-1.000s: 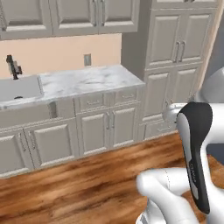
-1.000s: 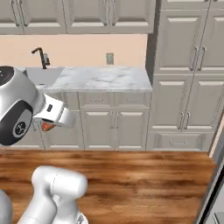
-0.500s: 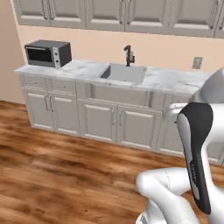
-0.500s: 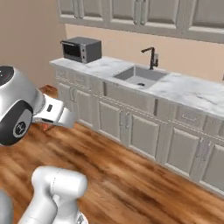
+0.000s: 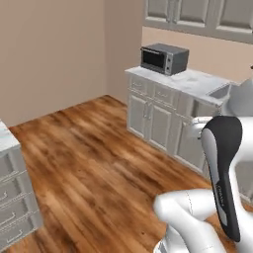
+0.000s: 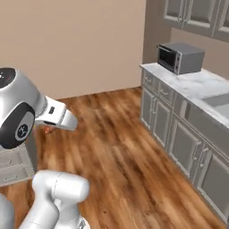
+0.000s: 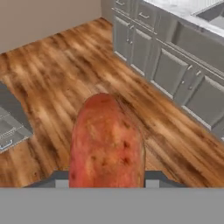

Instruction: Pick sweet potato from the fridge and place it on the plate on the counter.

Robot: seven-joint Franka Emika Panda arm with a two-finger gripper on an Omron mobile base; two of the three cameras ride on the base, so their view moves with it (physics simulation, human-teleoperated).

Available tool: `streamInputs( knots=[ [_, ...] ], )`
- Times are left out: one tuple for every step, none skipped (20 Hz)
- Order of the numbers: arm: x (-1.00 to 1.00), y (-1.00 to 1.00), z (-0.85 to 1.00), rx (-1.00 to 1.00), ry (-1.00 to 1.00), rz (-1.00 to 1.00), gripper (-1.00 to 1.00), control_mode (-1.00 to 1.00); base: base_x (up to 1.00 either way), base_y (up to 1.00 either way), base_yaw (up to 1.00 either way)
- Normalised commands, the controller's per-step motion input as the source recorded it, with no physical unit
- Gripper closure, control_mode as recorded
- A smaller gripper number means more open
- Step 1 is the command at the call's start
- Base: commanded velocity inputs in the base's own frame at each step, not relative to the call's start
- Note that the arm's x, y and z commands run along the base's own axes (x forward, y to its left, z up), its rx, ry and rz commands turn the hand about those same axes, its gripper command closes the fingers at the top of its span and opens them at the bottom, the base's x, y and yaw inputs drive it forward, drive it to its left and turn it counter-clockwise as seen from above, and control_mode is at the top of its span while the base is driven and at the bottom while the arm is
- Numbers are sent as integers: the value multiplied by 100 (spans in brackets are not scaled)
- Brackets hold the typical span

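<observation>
The sweet potato (image 7: 107,142) fills the lower centre of the hand view, clamped in the tool (image 7: 107,177) and carried high over the wood floor (image 7: 65,70), presumably for transport toward the surface (image 6: 197,85) at left.

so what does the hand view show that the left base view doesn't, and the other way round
Hand view alone: the sweet potato held in the gripper, seen close up over the floor. Left base view alone: the microwave on the counter and the upper cabinets. Both share the wood floor, the cream cabinet fronts under the counter, and the grey drawers at the left edge.
</observation>
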Motion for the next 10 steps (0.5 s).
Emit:
streamInputs(
  knots=[
    [0, 0, 0, 0, 0, 0, 100, 100, 62, -13, 84],
    [0, 0, 0, 0, 0, 0, 100, 100, 62, -16, 84],
    [0, 0, 0, 0, 0, 0, 100, 100, 61, -18, 84],
    [0, 0, 0, 0, 0, 0, 100, 100, 61, -18, 84],
    [0, 0, 0, 0, 0, 0, 100, 100, 64, -21, 82],
    [0, 0, 0, 0, 0, 0, 100, 100, 71, -26, 79],
    [0, 0, 0, 0, 0, 0, 100, 100, 81, -21, 75],
    [0, 0, 0, 0, 0, 0, 100, 100, 99, -13, 73],
    [0, 0, 0, 0, 0, 0, 100, 100, 98, -13, 75],
    [0, 0, 0, 0, 0, 0, 100, 100, 93, -14, 76]
  ],
)
